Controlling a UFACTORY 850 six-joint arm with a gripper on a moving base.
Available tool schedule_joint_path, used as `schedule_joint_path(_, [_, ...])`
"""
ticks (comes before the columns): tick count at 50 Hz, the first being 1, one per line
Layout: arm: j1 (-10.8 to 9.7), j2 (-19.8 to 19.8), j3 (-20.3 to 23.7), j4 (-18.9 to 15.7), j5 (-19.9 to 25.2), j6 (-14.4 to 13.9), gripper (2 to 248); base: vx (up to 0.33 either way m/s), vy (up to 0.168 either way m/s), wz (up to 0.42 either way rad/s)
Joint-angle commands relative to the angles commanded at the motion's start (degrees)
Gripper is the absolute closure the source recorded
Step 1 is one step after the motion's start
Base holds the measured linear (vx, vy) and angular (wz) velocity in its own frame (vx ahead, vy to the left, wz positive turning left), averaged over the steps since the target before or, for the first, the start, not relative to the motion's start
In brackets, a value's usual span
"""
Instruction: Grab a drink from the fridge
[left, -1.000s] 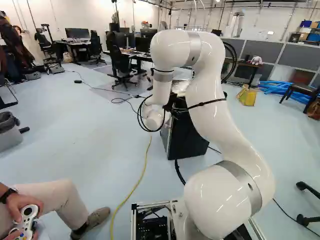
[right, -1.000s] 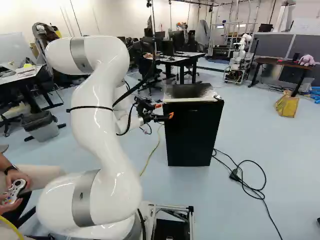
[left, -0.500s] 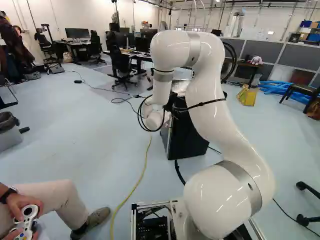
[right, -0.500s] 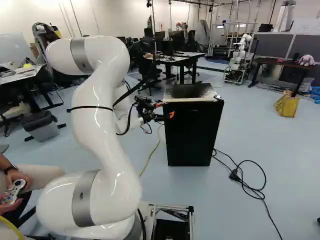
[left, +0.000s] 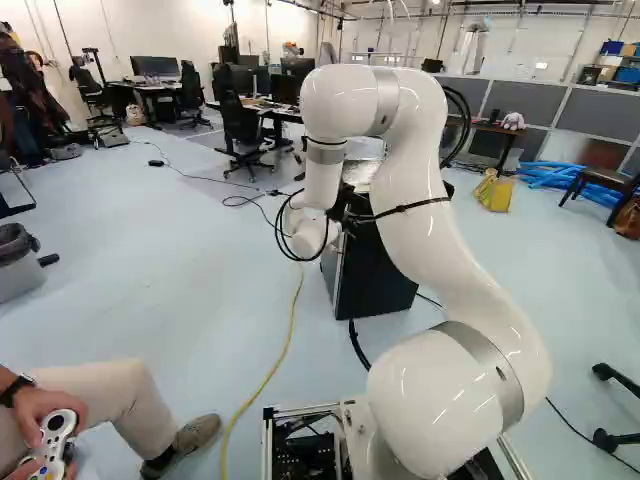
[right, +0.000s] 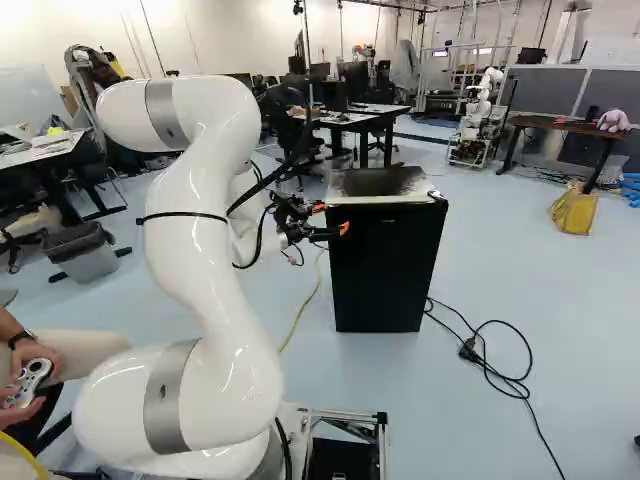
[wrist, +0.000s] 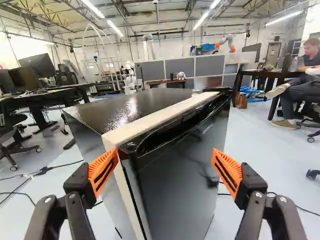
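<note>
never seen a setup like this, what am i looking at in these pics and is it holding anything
The white machine is a robot arm on a moving base. Two pictures come from cameras on that base, behind the arm, to its left and right; the third comes from its wrist, looking past two black fingers with orange pads. They stand open and hold nothing. Ahead is a black fridge on the pale floor; no drink is in sight.

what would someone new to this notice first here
Probably the big white arm, rising right of the middle in the left base view. Next, the black fridge ahead of it, its door seemingly closed. In the wrist view, the gripper's orange pads stand wide apart before the fridge's near corner, nothing gripped.
</note>
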Motion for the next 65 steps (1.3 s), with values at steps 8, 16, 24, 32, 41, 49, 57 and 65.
schedule_joint_path(8, [0.00,0.00,0.00,0.06,0.00,0.00,3,0.000,0.000,0.000])
schedule_joint_path(16, [0.00,0.00,0.00,0.32,0.00,0.00,3,0.000,0.000,0.000])
schedule_joint_path(24, [0.00,0.00,0.00,0.63,0.00,0.00,3,0.000,0.000,0.000])
schedule_joint_path(32, [0.00,0.00,0.00,0.95,0.00,0.00,3,0.000,0.000,0.000])
schedule_joint_path(41, [0.00,0.00,0.00,1.32,0.00,0.00,3,0.000,0.000,0.000])
schedule_joint_path(49, [0.00,0.00,0.00,1.64,0.00,0.00,3,0.000,0.000,0.000])
schedule_joint_path(57, [0.00,0.00,0.00,1.96,0.00,0.00,3,0.000,0.000,0.000])
schedule_joint_path(65, [0.00,0.00,0.00,2.28,0.00,0.00,3,0.000,0.000,0.000])
